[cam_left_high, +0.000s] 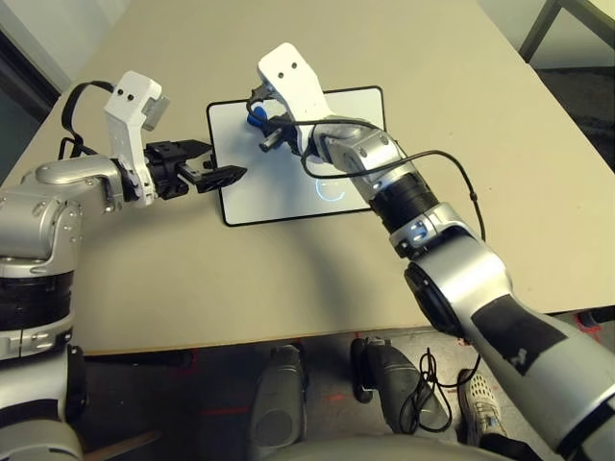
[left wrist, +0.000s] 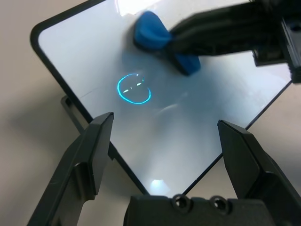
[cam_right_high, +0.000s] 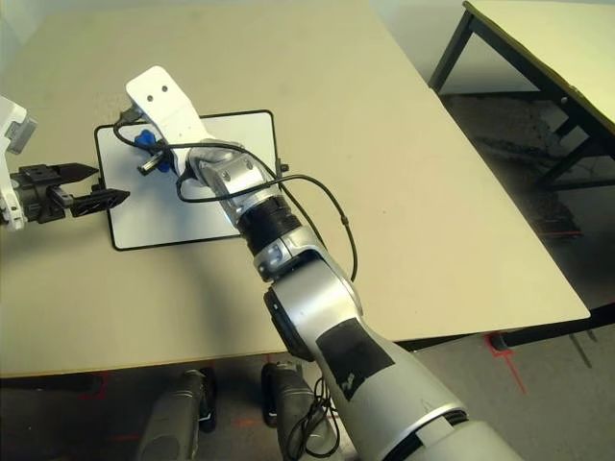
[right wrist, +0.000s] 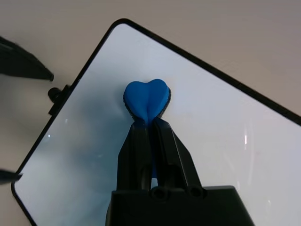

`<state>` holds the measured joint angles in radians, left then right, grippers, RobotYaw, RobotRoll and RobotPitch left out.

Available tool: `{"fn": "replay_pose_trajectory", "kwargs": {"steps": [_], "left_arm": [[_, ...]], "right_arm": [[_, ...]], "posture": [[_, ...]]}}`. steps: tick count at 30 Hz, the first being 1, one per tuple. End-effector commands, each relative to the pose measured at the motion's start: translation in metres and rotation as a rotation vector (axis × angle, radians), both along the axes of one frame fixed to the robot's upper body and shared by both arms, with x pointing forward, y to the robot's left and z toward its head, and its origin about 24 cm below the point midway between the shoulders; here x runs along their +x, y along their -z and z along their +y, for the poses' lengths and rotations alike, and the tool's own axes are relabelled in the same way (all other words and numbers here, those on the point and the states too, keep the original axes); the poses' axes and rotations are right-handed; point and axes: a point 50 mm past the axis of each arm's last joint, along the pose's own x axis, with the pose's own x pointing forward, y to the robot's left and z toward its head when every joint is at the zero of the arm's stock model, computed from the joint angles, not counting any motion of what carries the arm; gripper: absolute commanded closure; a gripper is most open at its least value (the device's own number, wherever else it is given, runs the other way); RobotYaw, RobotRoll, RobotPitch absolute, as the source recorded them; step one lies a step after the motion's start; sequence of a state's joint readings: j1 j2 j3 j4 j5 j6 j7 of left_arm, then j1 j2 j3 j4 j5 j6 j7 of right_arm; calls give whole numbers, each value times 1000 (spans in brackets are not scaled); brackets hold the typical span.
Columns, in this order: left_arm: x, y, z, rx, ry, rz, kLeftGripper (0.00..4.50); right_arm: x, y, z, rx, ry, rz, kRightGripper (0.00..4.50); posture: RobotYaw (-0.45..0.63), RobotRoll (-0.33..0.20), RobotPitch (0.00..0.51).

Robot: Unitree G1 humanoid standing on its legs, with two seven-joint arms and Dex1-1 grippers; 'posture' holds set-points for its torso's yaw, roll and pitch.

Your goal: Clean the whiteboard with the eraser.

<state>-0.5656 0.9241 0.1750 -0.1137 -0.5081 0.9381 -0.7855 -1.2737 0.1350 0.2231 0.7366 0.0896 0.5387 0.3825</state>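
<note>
Left wrist view — no legible writing | blue circle mark (left wrist: 134,88) on whiteboard (left wrist: 188,132)

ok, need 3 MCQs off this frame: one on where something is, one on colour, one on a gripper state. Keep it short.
1. Where is the eraser?
A. On the bare table beside the board
B. On the whiteboard, held by the right gripper
C. In the left gripper

2. What colour is the circle mark drawn on the whiteboard?
A. Red
B. Black
C. Light blue

3. How is the left gripper?
A. Open, holding nothing, at the board's edge
B. Shut on the eraser
C. Shut on the board's frame

Answers:
1 B: the right wrist view shows the fingers pinching the blue block over the white surface.
2 C: the left wrist view shows a cyan ring.
3 A: its fingers stand wide apart with only the board between them.
</note>
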Motion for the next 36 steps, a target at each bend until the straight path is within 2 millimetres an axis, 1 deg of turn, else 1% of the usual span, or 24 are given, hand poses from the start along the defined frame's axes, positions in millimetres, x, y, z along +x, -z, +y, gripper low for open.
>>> {"fn": "replay_pose_trajectory", "kwargs": {"steps": [1, 4, 5, 6, 8, 10, 11, 12, 14, 16, 19, 21, 24, 25, 26, 29, 32, 36], "left_arm": [[2, -1, -3, 7, 4, -10, 0], [7, -9, -3, -5, -13, -89, 0], [9, -12, -2, -9, -21, -117, 0], [12, -18, 0, -18, -46, -185, 0], [18, -26, 3, -35, -81, -279, 0], [21, -32, 6, -48, -113, -378, 0], [23, -34, 8, -70, -136, -420, 0], [24, -35, 10, -80, -153, -455, 0], [25, -39, 15, -111, -198, -533, 0], [25, -41, 24, -134, -257, -603, 0], [23, -37, 42, -165, -358, -676, 0], [22, -30, 54, -190, -424, -694, 0], [21, -16, 66, -223, -486, -687, 0], [21, -13, 68, -224, -495, -685, 0], [21, -6, 71, -226, -512, -679, 0], [20, 15, 81, -238, -572, -633, 0], [20, 26, 85, -242, -596, -603, 0], [19, 33, 86, -241, -596, -583, 0]], "right_arm": [[-13, 10, 20, 67, -46, 77, 4499], [-11, -28, 13, 276, -44, 30, 4499], [-11, -38, 10, 327, -41, 23, 4499], [-10, -56, 1, 393, -23, -10, 4499], [-10, -79, -13, 469, 8, -56, 4499], [-9, -101, -36, 527, 61, -111, 4499], [-8, -111, -52, 552, 99, -140, 4499], [-8, -117, -65, 564, 132, -160, 4499], [-5, -120, -91, 540, 218, -184, 4499], [-2, -113, -117, 491, 312, -180, 4499], [2, -91, -160, 388, 480, -152, 4499], [3, -72, -185, 311, 582, -114, 4499], [2, -41, -208, 206, 691, -15, 4499], [1, -34, -212, 174, 707, 8, 4499], [1, -21, -218, 140, 738, 48, 4499], [-1, 14, -228, 50, 789, 150, 4499], [-3, 29, -230, 13, 801, 195, 4499], [-4, 44, -228, -12, 802, 249, 4499]], "posture": [[170, 0, 193], [170, 0, 192], [170, 0, 192], [170, 0, 192], [161, 0, 189], [161, 0, 189], [151, 0, 181], [151, 0, 181], [151, 0, 181], [144, 0, 175], [138, 0, 173], [130, 0, 171], [120, 0, 169], [120, 0, 169], [114, 0, 168], [112, 0, 170], [113, 0, 173], [115, 0, 178]]}}
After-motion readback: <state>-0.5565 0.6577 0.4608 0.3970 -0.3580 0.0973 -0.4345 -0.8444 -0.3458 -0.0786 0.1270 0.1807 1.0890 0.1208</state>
